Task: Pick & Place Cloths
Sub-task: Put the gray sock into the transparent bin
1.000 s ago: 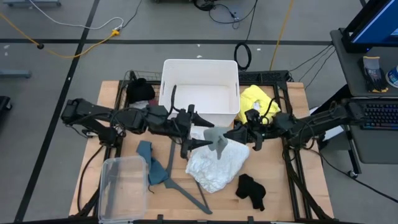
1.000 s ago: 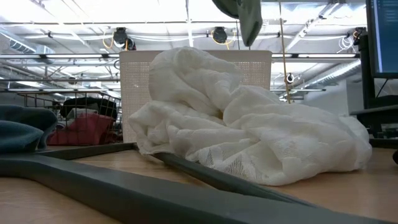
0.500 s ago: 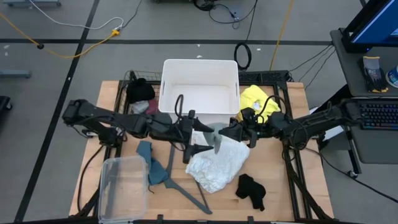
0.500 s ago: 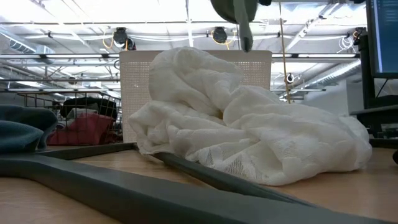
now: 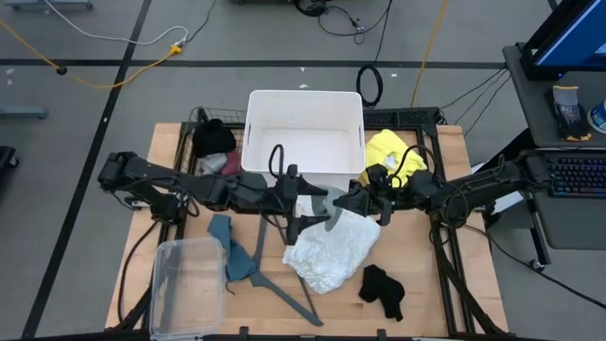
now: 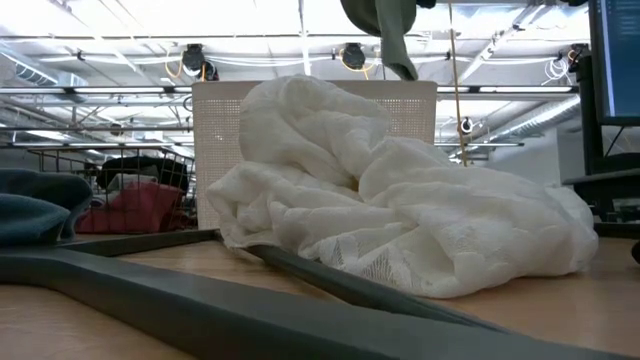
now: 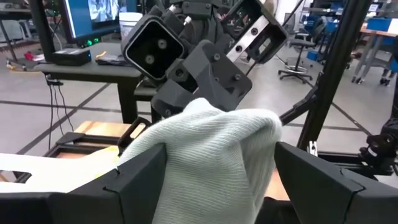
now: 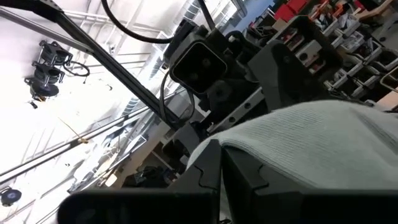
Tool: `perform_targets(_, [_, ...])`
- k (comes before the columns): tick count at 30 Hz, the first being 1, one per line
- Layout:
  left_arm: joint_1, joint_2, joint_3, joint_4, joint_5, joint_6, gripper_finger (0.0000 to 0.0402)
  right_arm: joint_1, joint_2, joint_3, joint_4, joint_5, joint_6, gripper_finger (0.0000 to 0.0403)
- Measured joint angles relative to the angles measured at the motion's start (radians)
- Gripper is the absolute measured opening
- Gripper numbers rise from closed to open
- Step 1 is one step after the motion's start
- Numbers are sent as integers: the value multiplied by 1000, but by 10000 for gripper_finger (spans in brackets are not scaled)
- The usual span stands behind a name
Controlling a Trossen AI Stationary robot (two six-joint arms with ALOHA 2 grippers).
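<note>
A light grey cloth (image 5: pixel 328 207) hangs in the air between my two grippers, just in front of the white bin (image 5: pixel 305 106); it also shows at the low view's top (image 6: pixel 392 22). My left gripper (image 5: pixel 305 206) comes from the table's left and my right gripper (image 5: pixel 348 203) from its right; only the right one is shut on the cloth. A lacy white cloth (image 5: pixel 329 250) lies heaped on the table under them. A yellow cloth (image 5: pixel 393 154), black cloths (image 5: pixel 383 288) (image 5: pixel 213 138) and a teal cloth (image 5: pixel 230 248) lie around. My left gripper has a bunched part of the light grey cloth (image 7: pixel 211 155) between its two open fingers (image 7: pixel 138 180), coming level from the table's left. The cloth is lifted clear. My right gripper holds the same cloth's other side (image 8: pixel 311 140), coming level from the table's right; the cloth drapes over its fingers (image 8: pixel 208 177) and hides the contact.
A grey clothes hanger (image 5: pixel 284 277) lies beside the white cloth, partly under the teal one. A clear plastic box (image 5: pixel 185 284) stands at the near left corner. A maroon cloth (image 6: pixel 140 212) shows near the bin. The low view shows the bin's wall (image 6: pixel 215 120) behind the heap.
Both grippers have moved only a little. The grey cloth stays lifted, and its hanging end has swung slightly in the low view.
</note>
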State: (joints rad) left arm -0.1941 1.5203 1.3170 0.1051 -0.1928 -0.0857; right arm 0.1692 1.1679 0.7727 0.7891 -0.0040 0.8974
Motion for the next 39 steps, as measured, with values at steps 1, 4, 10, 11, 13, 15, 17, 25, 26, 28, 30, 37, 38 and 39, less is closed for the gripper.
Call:
perform_targets(1, [2,1,0,1,0,0,298,0,0,0,0,0,0,0])
perform_targets(4, [8,1,0,13,0,11,298,0,0,0,0,-1,1,0])
perform_targets(10, [21,21,1,38,1,14,294,0,0,0,0,-23,11,0])
perform_targets(11, [22,23,1,32,2,19,289,0,0,0,0,-23,11,0])
perform_targets(13, [25,40,0,47,7,27,273,0,0,0,-1,-24,11,0])
perform_targets(15, [28,56,2,65,10,29,249,0,0,0,0,-27,11,0])
perform_targets(17, [30,66,0,61,27,29,219,0,0,0,-8,-27,11,0])
perform_targets(25, [51,79,0,81,110,22,53,0,0,0,-7,-27,11,0])
perform_targets(26, [55,79,0,81,126,17,30,0,0,0,-8,-28,10,0])
perform_targets(28, [57,72,0,75,164,1,15,0,0,0,-7,-38,9,1])
perform_targets(30, [58,68,0,75,208,-18,18,0,0,0,0,-76,8,8])
perform_targets(37, [55,12,0,-26,391,-128,10,1,-1,0,-17,-211,1,50])
perform_targets(38, [55,7,1,-29,418,-152,10,1,-1,0,-23,-222,0,58])
perform_targets(39, [55,0,2,-44,443,-178,9,1,-1,0,-31,-239,0,67])
